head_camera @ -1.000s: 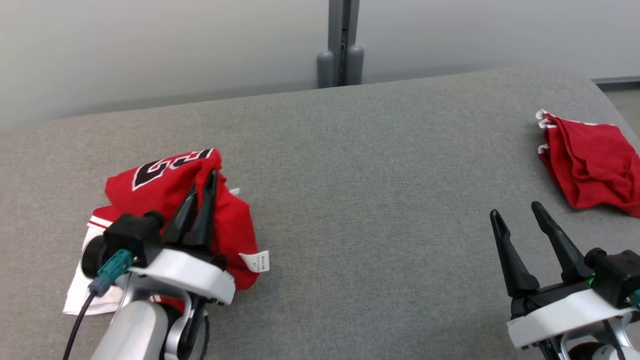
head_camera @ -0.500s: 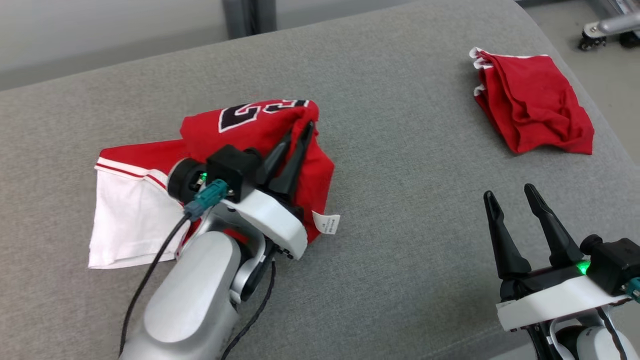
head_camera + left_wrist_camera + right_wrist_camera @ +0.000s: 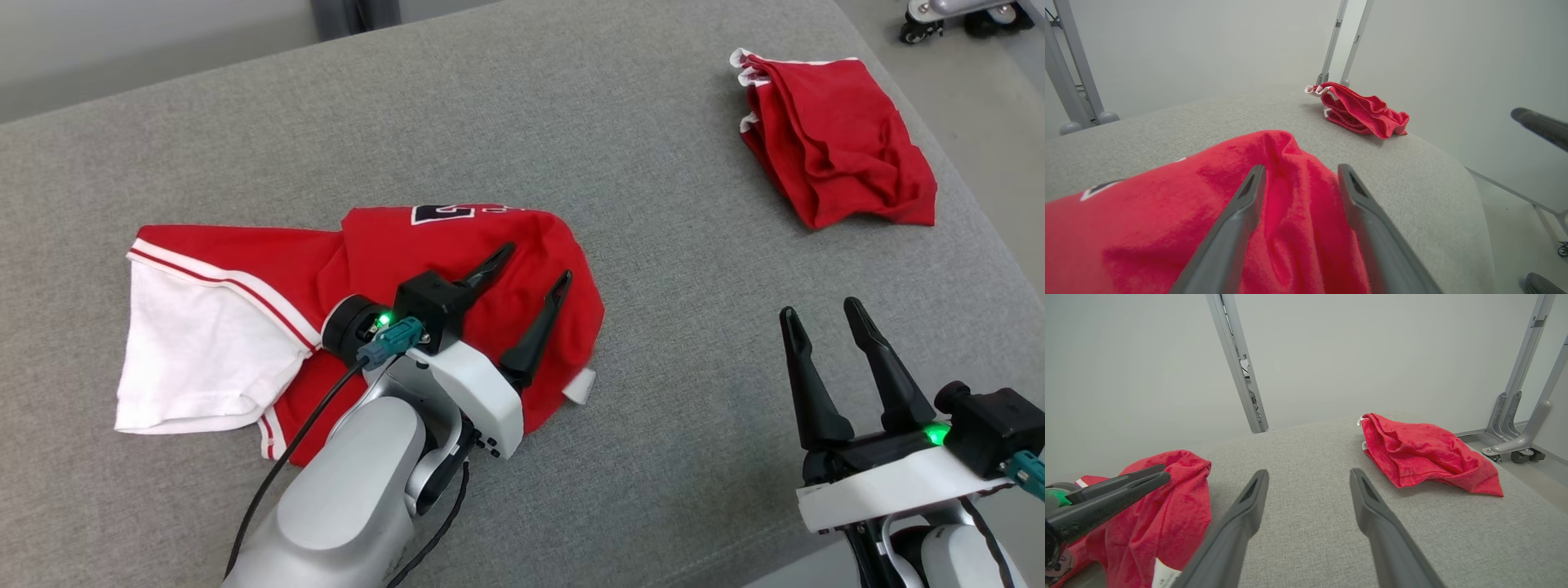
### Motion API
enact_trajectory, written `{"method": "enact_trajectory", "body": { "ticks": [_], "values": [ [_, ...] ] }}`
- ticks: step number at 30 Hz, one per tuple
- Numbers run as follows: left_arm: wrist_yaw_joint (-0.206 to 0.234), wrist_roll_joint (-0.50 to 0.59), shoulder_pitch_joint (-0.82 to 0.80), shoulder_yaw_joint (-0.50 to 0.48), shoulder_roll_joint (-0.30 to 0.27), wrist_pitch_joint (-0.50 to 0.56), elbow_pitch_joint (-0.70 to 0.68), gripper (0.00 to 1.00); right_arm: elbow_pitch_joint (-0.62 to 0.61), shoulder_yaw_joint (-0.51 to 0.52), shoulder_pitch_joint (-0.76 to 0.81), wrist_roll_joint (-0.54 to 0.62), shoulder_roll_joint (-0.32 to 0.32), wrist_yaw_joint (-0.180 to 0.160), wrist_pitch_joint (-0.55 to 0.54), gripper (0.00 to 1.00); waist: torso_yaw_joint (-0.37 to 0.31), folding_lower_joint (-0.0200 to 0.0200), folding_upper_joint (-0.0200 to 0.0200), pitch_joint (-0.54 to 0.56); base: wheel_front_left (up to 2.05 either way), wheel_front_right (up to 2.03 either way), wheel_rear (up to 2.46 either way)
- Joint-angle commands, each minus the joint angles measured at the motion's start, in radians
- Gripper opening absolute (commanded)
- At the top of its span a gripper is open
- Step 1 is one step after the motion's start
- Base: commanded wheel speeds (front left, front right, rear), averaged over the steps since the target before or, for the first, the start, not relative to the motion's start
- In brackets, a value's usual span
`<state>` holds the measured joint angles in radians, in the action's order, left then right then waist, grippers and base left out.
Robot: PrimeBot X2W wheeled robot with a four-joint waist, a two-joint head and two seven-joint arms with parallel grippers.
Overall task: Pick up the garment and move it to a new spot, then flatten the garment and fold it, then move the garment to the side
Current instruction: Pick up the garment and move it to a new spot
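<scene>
Two red items were laid on the grey tabletop (image 3: 637, 147): jersey (image 3: 384, 253), folded cloth (image 3: 833, 131). Left gripper (image 3: 537, 262) and right gripper (image 3: 820, 309) jaws were spread.

Red-and-white garment (image 3: 457, 245) (black numerals)

Number (image 3: 442, 214) on garment (image 3: 245, 258) half hidden

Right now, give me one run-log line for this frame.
phase: jersey on surface, crumpled, not flattened | left gripper: open, over jersey | right gripper: open, over grey tabletop | other red garment: folded, far right
</scene>
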<state>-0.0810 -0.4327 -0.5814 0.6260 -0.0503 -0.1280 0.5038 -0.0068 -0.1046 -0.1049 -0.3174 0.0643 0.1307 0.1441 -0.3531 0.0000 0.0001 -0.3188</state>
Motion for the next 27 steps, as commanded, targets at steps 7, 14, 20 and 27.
{"method": "enact_trajectory", "body": {
  "ticks": [7,14,20,27],
  "values": [
    [0.057,-0.022,0.044,-0.025,-0.013,-0.092,-0.027,1.00,0.025,0.005,-0.002,0.007,0.026,0.000,0.000,1.00,0.067,0.0000,-0.0001,0.072,0.00,0.00,0.00],
    [0.146,-0.049,0.141,-0.157,-0.082,-0.131,-0.138,1.00,0.015,0.016,0.023,0.013,0.047,0.000,-0.023,1.00,0.157,0.0000,-0.0001,0.140,0.00,0.00,0.00],
    [0.219,-0.055,0.245,-0.303,-0.153,-0.138,-0.253,1.00,-0.007,0.024,0.046,0.021,0.055,0.000,-0.048,1.00,0.232,0.0000,-0.0001,0.180,0.00,0.00,0.00],
    [0.251,-0.030,0.373,-0.443,-0.205,-0.136,-0.350,1.00,-0.019,0.034,0.071,0.029,0.060,0.000,-0.071,1.00,0.294,0.0000,-0.0001,0.215,0.00,0.00,0.00]
  ]
}}
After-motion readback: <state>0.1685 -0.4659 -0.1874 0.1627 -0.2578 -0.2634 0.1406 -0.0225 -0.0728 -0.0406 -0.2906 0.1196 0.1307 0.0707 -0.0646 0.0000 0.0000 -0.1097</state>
